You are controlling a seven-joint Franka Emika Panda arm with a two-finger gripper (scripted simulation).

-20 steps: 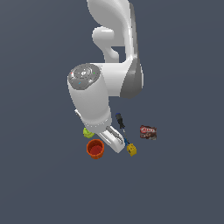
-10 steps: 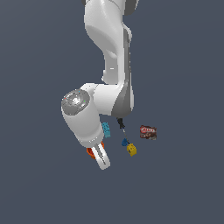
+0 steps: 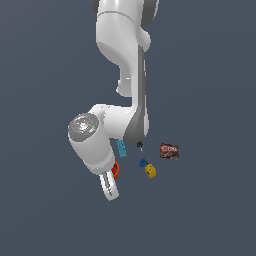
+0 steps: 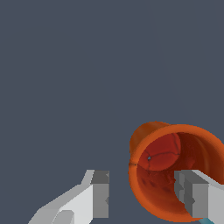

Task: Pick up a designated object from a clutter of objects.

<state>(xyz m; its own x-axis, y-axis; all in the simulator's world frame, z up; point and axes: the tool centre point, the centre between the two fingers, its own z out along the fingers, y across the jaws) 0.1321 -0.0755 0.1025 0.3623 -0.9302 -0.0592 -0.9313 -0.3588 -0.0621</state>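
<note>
The designated object is an orange-red cup (image 4: pixel 162 154), whose open mouth faces the wrist camera. My gripper (image 4: pixel 146 194) is open and straddles its rim: one finger (image 4: pixel 194 194) is inside the mouth, the other finger (image 4: pixel 99 194) outside the wall. In the exterior view only a sliver of the cup (image 3: pixel 116 171) shows beside the hand, and the gripper (image 3: pixel 111 192) points down. The rest of the clutter lies toward the exterior view's right: a cyan block (image 3: pixel 121 148), a dark tool (image 3: pixel 139 145), a yellow-and-blue piece (image 3: pixel 149 169) and a dark red packet (image 3: pixel 169 151).
The white arm (image 3: pixel 125 75) rises above the clutter, and its wrist housing (image 3: pixel 92 142) covers the ground on the exterior view's left of the cup. All items lie on a plain dark grey floor (image 3: pixel 210 210).
The hand has swung down and to the exterior view's left. It now covers most of the cup and all of the yellow-green ball that showed a second ago. The other items have not moved.
</note>
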